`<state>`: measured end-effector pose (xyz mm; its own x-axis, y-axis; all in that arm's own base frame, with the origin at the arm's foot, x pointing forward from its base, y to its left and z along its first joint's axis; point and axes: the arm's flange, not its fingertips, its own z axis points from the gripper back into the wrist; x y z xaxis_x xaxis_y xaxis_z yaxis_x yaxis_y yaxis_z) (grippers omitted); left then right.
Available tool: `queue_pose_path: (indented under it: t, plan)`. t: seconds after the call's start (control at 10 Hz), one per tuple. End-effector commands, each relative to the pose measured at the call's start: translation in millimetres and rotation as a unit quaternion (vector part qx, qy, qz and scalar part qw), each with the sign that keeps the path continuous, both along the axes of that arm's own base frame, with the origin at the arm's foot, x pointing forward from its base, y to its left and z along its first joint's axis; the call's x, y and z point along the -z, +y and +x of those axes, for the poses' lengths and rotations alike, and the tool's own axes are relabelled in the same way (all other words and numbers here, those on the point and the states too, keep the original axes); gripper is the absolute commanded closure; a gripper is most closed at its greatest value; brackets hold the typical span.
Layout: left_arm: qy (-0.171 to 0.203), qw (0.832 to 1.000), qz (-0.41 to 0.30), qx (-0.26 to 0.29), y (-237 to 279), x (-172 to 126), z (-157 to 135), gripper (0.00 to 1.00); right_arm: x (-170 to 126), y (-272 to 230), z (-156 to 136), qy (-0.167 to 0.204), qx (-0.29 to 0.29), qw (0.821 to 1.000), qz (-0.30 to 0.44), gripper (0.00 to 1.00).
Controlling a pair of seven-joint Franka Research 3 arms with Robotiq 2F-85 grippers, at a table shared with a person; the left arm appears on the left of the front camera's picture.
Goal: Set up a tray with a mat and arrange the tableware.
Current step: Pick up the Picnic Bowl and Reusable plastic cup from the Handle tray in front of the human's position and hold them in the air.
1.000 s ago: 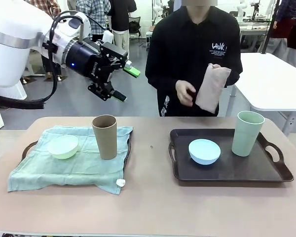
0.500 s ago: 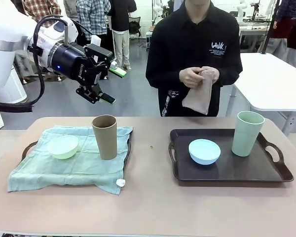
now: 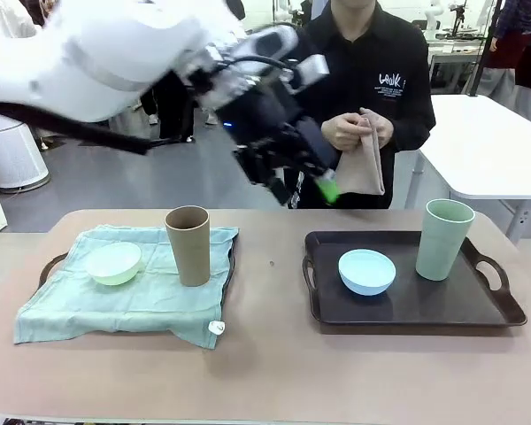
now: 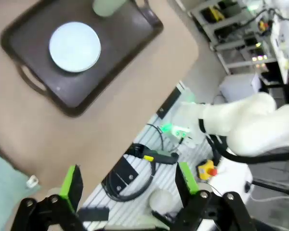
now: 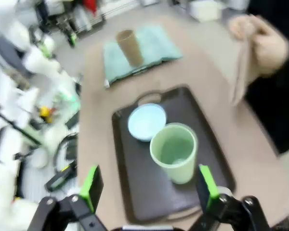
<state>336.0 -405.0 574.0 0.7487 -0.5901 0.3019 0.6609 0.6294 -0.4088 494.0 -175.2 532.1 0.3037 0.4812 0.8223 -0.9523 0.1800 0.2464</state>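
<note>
Swung in from ten o'clock half a second ago, the left gripper (image 3: 308,181) now hangs at the front view's twelve o'clock. It is in front of the person's chest, above the bare strip of table (image 3: 265,363) between the two trays. The person's hands (image 3: 354,131) hold the beige cloth (image 3: 365,168) much as before, just to the gripper's three o'clock.

Motion smear hides the finger gap from the front. The left wrist view shows those jaws well apart with nothing between them, aimed down past the table edge. The dark tray (image 4: 120,41) sits at eleven o'clock there, carrying the light blue bowl (image 4: 74,46). What is probably the foot of the pale green cup (image 4: 107,6) is cut off at twelve.

The right gripper (image 5: 149,188) looks down from high over that tray, its jaws spread wide and empty. Its view is soft, yet the cup's open mouth sits near centre, with the bowl toward eleven. The person's hand and cloth are at two o'clock.

From the front, cup and bowl stand apart on the tray, the cup upright at three o'clock. At nine o'clock the brown cup (image 3: 188,245) stands upright on the teal cloth (image 3: 124,301) draped over the second tray (image 3: 51,266). The pale green bowl (image 3: 113,263) lies just beside it.
</note>
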Motion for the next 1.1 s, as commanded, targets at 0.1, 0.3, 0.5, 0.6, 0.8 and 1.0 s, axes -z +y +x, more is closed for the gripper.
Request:
queue_pose_path:
  t: [0.1,0.3,0.5,0.6,0.8,1.0]
  plan:
    - [-0.024,0.998,0.041,-0.044,-55.4,27.3,48.5,0.0,0.0,0.0,0.0,0.0,0.0,1.0,0.0,0.0]
    - [-0.019,1.0,0.021,-0.006,-26.2,14.2,8.4,0.0,0.0,0.0,0.0,0.0,0.0,1.0,0.0,0.0]
    - [-0.019,1.0,0.021,-0.006,-26.2,14.2,8.4,0.0,6.6,-8.2,0.9,-0.024,-0.016,0.999,0.025,0.0]
    - [-0.023,0.999,0.027,-0.017,-42.0,19.1,21.6,0.0,15.1,-7.6,17.8,-0.053,-0.041,0.998,0.011,0.0]
    - [0.009,0.993,0.044,-0.11,-75.7,27.9,53.2,0.0,54.7,6.5,51.7,-0.09,-0.146,0.985,-0.018,0.0]
    - [0.011,0.984,0.097,-0.149,-94.3,43.8,62.8,0.0,92.7,10.9,64.0,-0.078,-0.21,0.974,-0.019,0.0]
